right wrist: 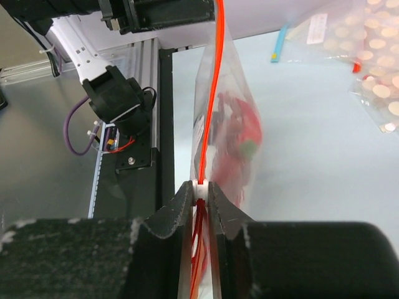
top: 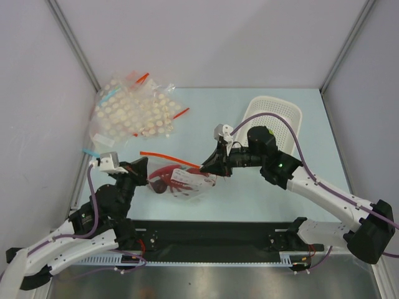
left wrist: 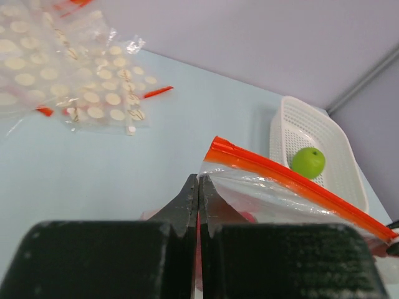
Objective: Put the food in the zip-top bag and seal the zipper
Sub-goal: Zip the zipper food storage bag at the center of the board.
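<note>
The clear zip-top bag [top: 187, 184] hangs between my two grippers just above the table's middle. The red toy lobster [top: 163, 177] is inside it and also shows through the plastic in the right wrist view [right wrist: 240, 134]. The red zipper [top: 168, 157] runs along the top edge between the grippers. My left gripper [top: 144, 168] is shut on the bag's left edge below the strip [left wrist: 198, 187]. My right gripper [top: 209, 167] is shut on the small white slider [right wrist: 199, 185] on the zipper [right wrist: 217, 75] at the bag's right end.
A white basket [top: 274, 99] stands at the back right, holding a small green fruit [left wrist: 308, 162]. A pile of dotted clear bags [top: 134, 112] lies at the back left. A blue strip [top: 90, 151] lies by the left wall. A black rail [top: 218, 233] runs along the near edge.
</note>
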`<action>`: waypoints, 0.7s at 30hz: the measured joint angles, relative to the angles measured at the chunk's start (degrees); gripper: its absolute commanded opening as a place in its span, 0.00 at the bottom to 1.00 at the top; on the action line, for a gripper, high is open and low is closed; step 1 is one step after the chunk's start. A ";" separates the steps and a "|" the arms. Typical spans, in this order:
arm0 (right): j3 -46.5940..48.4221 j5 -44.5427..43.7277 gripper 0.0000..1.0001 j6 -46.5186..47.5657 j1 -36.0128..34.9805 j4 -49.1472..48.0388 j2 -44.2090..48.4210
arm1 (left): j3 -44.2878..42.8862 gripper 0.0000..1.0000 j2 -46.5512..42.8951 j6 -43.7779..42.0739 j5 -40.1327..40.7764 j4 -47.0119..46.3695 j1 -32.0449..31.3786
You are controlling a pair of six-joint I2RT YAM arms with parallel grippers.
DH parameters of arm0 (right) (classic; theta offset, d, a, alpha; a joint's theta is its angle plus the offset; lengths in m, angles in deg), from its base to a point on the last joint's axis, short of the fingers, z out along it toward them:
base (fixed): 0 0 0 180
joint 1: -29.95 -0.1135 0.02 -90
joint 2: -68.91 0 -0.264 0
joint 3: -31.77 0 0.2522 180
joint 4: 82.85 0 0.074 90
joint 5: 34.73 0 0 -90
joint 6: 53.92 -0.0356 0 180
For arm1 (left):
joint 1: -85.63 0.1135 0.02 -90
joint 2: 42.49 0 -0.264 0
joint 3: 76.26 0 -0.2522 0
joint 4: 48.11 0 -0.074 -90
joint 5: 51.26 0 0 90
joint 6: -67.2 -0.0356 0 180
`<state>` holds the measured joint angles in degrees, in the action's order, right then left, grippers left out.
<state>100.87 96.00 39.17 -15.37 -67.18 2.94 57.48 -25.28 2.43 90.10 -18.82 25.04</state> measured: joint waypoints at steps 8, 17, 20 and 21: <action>1.66 -1.84 0.00 0.13 0.00 3.02 -0.83 | -2.69 0.00 0.00 6.95 9.70 8.17 0.00; 3.19 -2.60 0.00 0.63 -0.22 5.33 -2.58 | -3.93 0.00 -1.03 15.87 15.04 16.57 -0.96; 3.19 -2.86 0.00 0.83 -0.24 5.55 -2.58 | -4.50 0.00 -1.88 19.26 16.31 19.61 -2.25; 3.19 -2.93 0.00 0.90 -0.24 5.57 -2.58 | -4.68 0.00 -2.19 20.26 16.68 20.44 -2.73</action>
<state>104.06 93.07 40.07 -15.61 -61.61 0.36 52.81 -27.46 22.69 106.77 1.61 22.30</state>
